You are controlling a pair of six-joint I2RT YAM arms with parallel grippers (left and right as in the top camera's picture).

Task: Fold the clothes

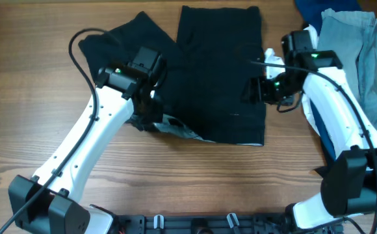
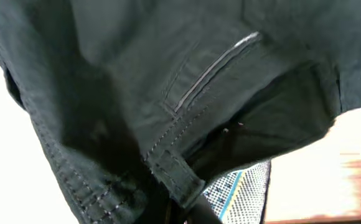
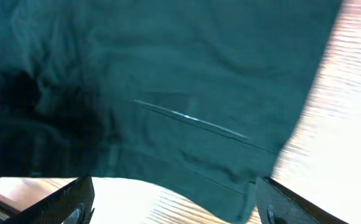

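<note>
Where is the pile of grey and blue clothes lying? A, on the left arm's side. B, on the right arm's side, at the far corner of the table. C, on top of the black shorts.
B: the overhead view shows the grey and blue pile at the far corner beside the right arm, while the black shorts lie spread in the middle.

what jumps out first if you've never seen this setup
Black shorts lie spread at the top centre of the table. The left end effector is at their lower left corner, by a pale lining; the right end effector, open, is at their right edge. A grey and blue pile sits far right.
</note>
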